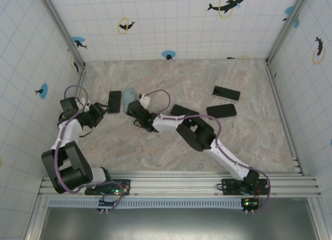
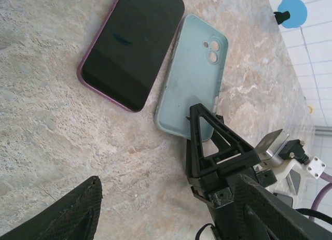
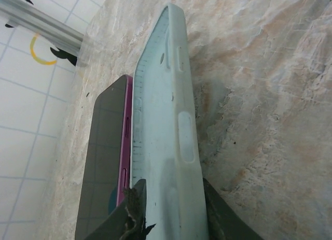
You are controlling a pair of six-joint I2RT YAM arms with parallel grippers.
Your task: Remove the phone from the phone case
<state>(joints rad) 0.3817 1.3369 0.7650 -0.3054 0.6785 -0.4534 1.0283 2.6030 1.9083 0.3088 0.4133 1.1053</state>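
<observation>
The dark-screened, purple-edged phone (image 1: 114,101) (image 2: 129,48) (image 3: 106,146) lies flat on the table. It is outside the light blue phone case (image 1: 129,95) (image 2: 194,76) (image 3: 161,121), which rests beside it on its right. My right gripper (image 1: 139,109) (image 3: 174,203) is at the case's near end. Its jaws are parted, one finger on each side of the case's right edge and close against it. My left gripper (image 1: 98,114) (image 2: 168,193) stands open just short of the phone, with only bare table between its fingers.
Three more dark phones lie on the marbled table: one (image 1: 179,110) by the right arm's wrist and two (image 1: 226,93) (image 1: 221,110) at the right. Tiled walls enclose the table on three sides. The right arm (image 1: 207,139) crosses the middle.
</observation>
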